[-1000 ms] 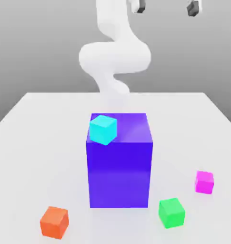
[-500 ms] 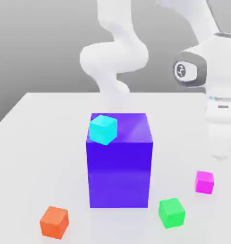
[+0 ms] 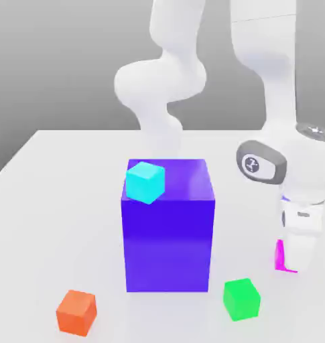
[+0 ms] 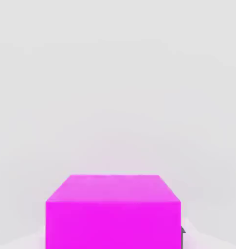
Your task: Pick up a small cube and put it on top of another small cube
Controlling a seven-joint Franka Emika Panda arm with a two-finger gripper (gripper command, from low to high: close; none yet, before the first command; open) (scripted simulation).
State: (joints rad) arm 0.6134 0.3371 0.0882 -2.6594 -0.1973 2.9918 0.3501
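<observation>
white table [image 3: 71,174] | arm bent down at exterior view's right | jaws clamped on magenta cube [image 4: 113,211]

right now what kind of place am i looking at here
Probably a simulated tabletop test scene, not a real room: a plain white table, flat-coloured blocks like the purple block and green cube, and a featureless grey backdrop.

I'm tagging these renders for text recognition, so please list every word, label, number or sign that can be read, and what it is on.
No readable words or numbers.
Arm's grey joint cap: a small white mark, not legible as any letter or number.
Blue block, cyan cube, orange cube, green cube, magenta cube: plain faces, no markings.
</observation>
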